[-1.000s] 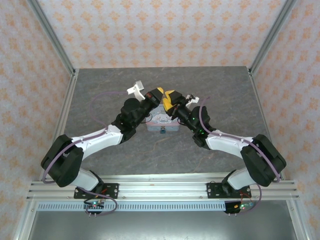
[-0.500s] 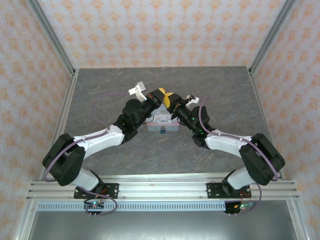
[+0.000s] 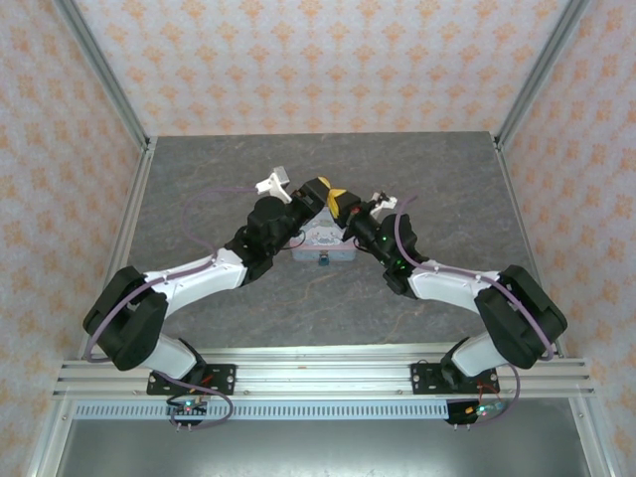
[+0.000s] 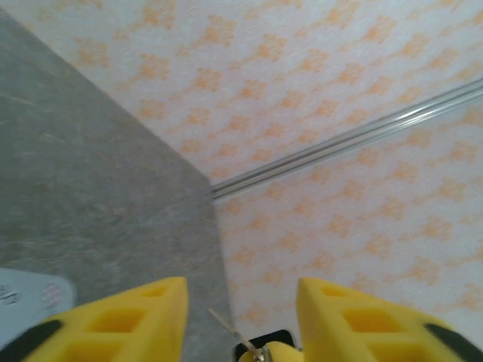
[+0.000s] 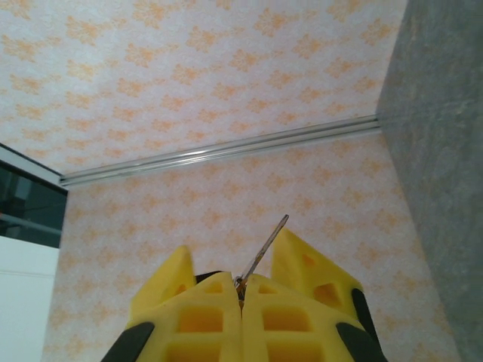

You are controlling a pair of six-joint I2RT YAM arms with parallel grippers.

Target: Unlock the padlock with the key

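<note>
Item: key [image 5: 264, 245] — I judge it light, stiff, slippery; right hand [image 5: 241, 285] clamped on its head — left hand [image 4: 241, 302] apart.

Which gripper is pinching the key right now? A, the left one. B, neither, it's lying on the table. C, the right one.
C: the right gripper is clamped shut on the thin silvery key, which pokes out from it; the left gripper stands open.

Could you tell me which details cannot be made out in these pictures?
- The padlock, top view: too small to tell locked or open.
- The key, right wrist view: head hidden between the right gripper's fingers.
- The tin, left wrist view: cut off by the frame edge.
</note>
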